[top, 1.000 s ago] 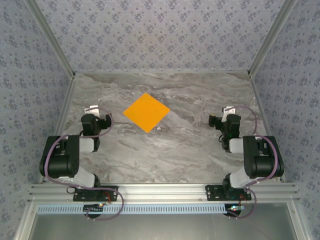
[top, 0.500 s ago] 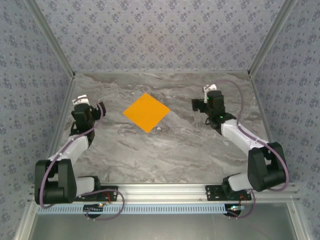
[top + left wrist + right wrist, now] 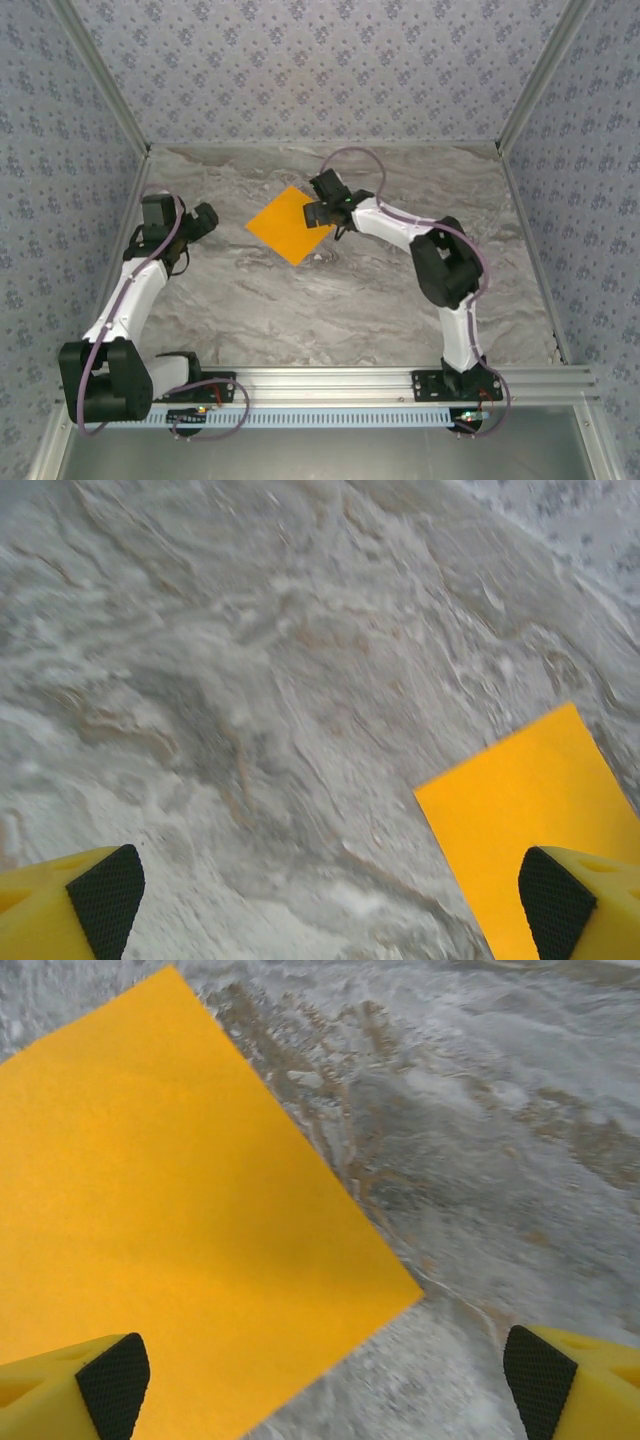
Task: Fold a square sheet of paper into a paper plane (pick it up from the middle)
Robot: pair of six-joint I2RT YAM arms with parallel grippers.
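The square sheet of paper point(image 3: 285, 227) is bright orange and lies flat and unfolded on the marble table, turned like a diamond. My right gripper point(image 3: 318, 212) hovers at the sheet's right corner, jaws open and empty. In the right wrist view the sheet point(image 3: 170, 1210) covers the left half, one corner pointing between my open right gripper point(image 3: 325, 1380). My left gripper point(image 3: 205, 218) is open, left of the sheet with bare table between. In the left wrist view the sheet point(image 3: 530, 800) lies at the lower right, beside the right fingertip point(image 3: 548, 900) of my open left gripper point(image 3: 325, 895).
The grey marble table point(image 3: 330, 300) is walled by patterned panels at the back and sides, with metal posts point(image 3: 100, 80) in the corners. An aluminium rail point(image 3: 330, 382) runs along the near edge, where both arm bases are bolted.
Both arms have stretched out from folded poses near their bases. The right gripper swung left across the table to the sheet's right corner; the left mainly rose. The sheet has not moved.
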